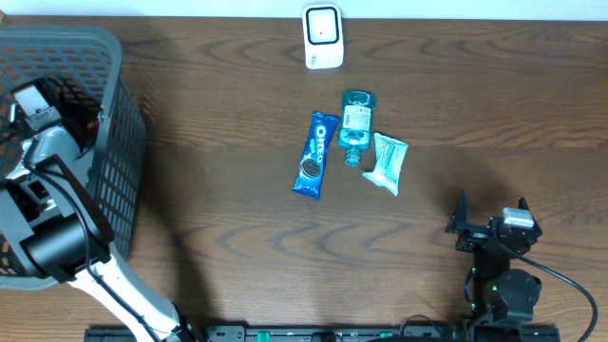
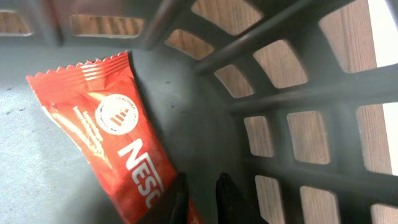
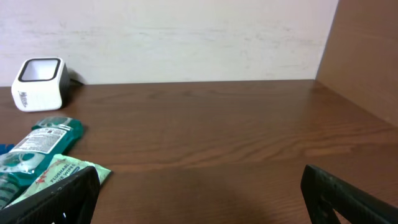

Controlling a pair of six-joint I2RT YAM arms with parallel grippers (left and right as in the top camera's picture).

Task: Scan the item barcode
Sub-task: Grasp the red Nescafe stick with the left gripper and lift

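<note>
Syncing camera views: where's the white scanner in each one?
Overhead: white scanner at top centre.
Left wrist: not in it, only the basket and a red packet.
Right wrist: scanner at far left, upper half.
Shared landmark: teal bottle, overhead and right wrist.

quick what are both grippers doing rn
Left gripper: slightly open near the red packet inside the basket.
Right gripper: open, holding nothing.

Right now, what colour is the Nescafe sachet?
Nescafe sachet: red with white print, clearest in the left wrist view.
</note>
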